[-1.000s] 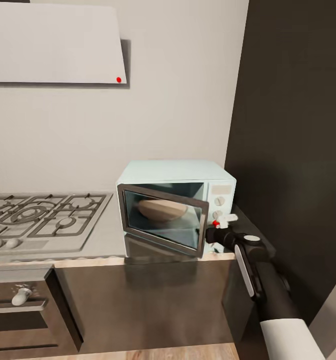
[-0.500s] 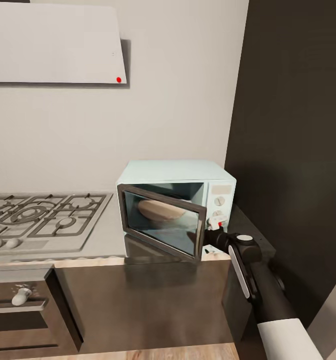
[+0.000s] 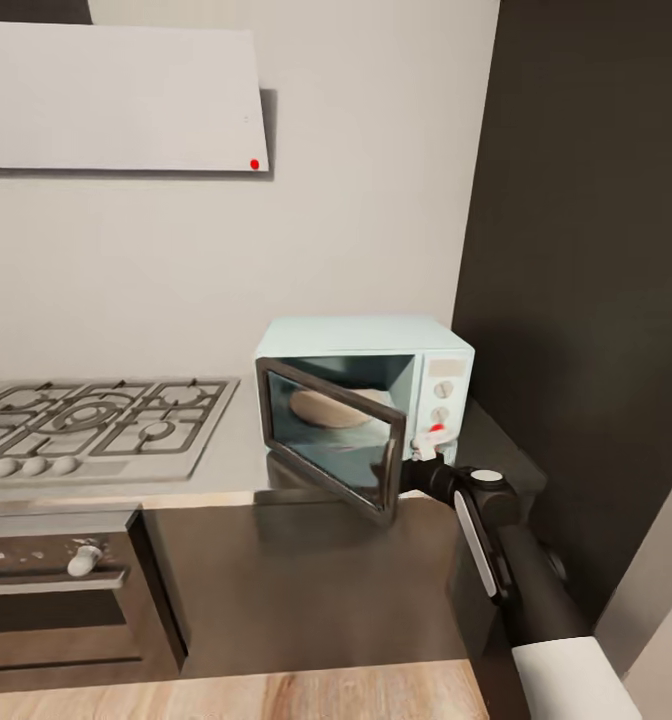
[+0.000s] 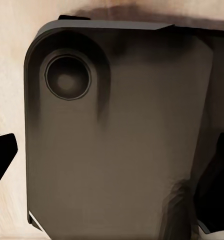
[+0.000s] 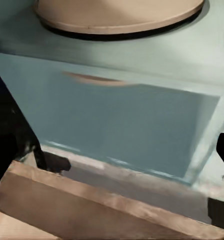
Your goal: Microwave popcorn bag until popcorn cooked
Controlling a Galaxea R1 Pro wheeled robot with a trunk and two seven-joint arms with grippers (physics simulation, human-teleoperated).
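Observation:
The mint-blue microwave [image 3: 366,345] stands on the light-grey countertop [image 3: 238,445] against the wall, beside a dark tall panel. Its dark glass door [image 3: 326,440] hangs partly open, swung out toward me. Inside lies a tan round turntable [image 3: 331,408], also seen in the right wrist view as the turntable [image 5: 117,12] above the pale blue cavity floor [image 5: 122,125]. My right gripper [image 3: 416,463] sits at the door's free edge, just below the knob panel [image 3: 443,400]. In its wrist view the right gripper [image 5: 117,150] is open with nothing between its fingers. The popcorn bag is out of view.
A steel gas hob [image 3: 96,425] with grates lies left of the microwave, with a built-in oven [image 3: 56,590] under it. Dark cabinet fronts [image 3: 306,590] run below the counter. A white hood [image 3: 116,100] hangs above. The left gripper [image 4: 112,155] faces a dark grey robot part [image 4: 117,140].
The microwave door has swung further open with my right gripper at its free edge. The head view has shifted, so the whole scene sits further right and slightly higher.

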